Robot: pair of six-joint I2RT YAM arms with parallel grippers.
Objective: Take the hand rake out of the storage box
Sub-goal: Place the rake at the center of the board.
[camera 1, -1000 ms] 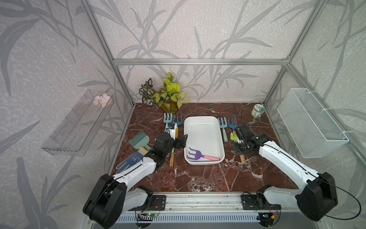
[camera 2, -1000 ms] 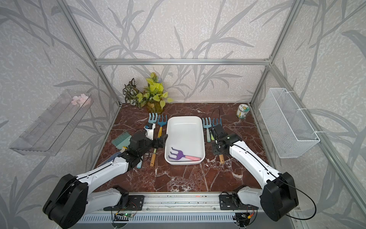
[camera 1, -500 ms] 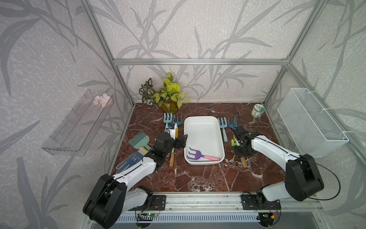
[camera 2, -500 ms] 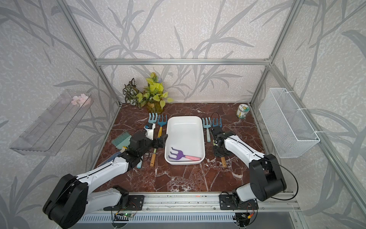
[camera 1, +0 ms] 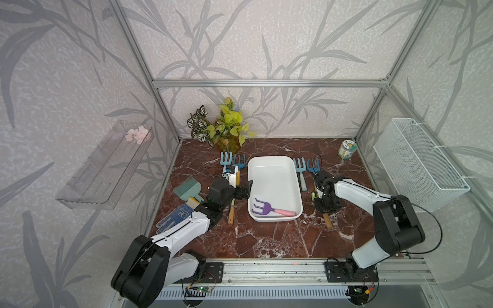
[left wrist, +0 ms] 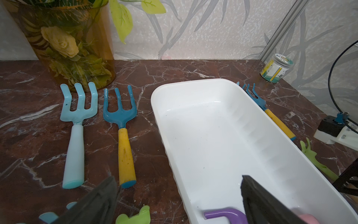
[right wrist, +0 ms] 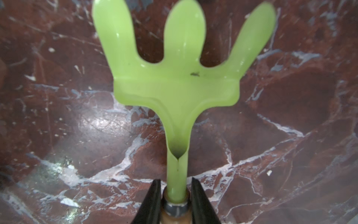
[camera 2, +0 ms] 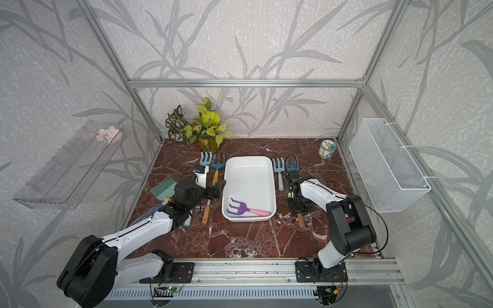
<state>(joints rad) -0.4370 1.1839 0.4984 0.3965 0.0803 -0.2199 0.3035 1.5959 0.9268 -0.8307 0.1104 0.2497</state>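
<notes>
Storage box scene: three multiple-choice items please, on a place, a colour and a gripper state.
1. In the storage box the hand rake lies at: A the far end; B the near end; C the middle.
2. The right gripper clamps a wooden-handled rake; head colour: A purple; B blue; C green.
3. The left gripper is: A open; B shut; C unseen.
Key: B, it rests by the near wall; C, green tines in the wrist view; A, its jaws stand wide apart.
</notes>
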